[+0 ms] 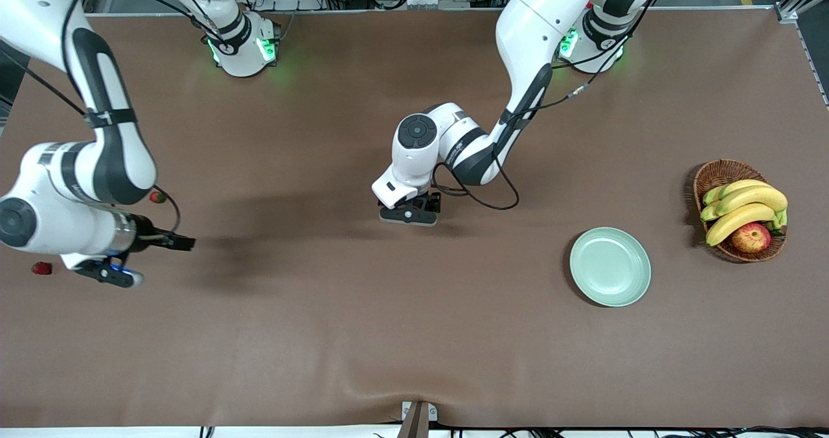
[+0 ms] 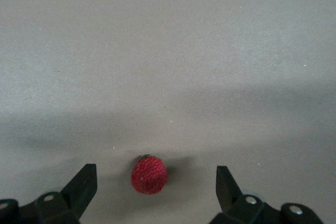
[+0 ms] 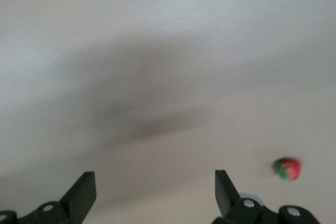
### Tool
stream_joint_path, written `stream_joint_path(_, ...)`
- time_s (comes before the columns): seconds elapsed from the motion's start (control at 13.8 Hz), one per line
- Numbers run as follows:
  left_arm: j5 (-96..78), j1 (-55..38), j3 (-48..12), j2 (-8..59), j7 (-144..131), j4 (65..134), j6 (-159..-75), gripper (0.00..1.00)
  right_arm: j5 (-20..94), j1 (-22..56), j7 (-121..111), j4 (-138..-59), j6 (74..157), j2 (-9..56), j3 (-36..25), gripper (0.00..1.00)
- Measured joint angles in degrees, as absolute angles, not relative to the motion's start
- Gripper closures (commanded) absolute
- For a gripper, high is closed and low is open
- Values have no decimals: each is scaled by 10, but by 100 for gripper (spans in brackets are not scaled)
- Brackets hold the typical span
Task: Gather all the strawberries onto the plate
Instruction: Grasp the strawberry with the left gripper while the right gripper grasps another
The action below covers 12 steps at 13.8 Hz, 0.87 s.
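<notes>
My left gripper (image 1: 409,216) is low over the middle of the table, hiding one strawberry in the front view. In the left wrist view this red strawberry (image 2: 149,174) lies on the table between the open fingers of the left gripper (image 2: 155,176), touching neither. My right gripper (image 1: 107,271) is open and empty over the right arm's end of the table. One strawberry (image 1: 42,268) lies beside it and another strawberry (image 1: 157,197) lies farther from the front camera. The right wrist view shows the right gripper (image 3: 155,182) over bare table, with one strawberry (image 3: 287,168) off to the side. The mint-green plate (image 1: 610,266) is empty, toward the left arm's end.
A brown wicker basket (image 1: 719,169) with bananas (image 1: 745,208) and a red-yellow apple (image 1: 751,237) stands beside the plate, nearer the left arm's end of the table. The brown table covering (image 1: 388,334) is bare between the grippers and the plate.
</notes>
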State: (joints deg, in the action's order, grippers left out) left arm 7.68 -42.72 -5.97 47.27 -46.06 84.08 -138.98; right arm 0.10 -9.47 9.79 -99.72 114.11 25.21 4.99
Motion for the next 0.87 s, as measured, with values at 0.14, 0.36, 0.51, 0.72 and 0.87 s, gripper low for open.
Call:
stream_joint_path(0.14, 78, -427, -58, 477, -461, 841, -1391, 0, 1, -136, 46, -1058, 1183, 229, 49, 0)
stream_joint_path(0.36, 93, -427, -58, 484, -461, 840, -1391, 0, 0, -172, -3, -1130, 1238, 206, 49, 0)
stream_joint_path(0.51, 96, -427, -58, 487, -461, 840, -1391, 0, 0, -195, -41, -1171, 1288, 204, 49, 0)
stream_joint_path(0.72, 96, -428, -58, 492, -461, 840, -1391, 8, -1, -214, -60, -1215, 1319, 204, 49, 2)
stream_joint_path(0.87, 96, -429, -58, 494, -461, 840, -1391, 30, -3, -226, -70, -1225, 1320, 204, 48, 6)
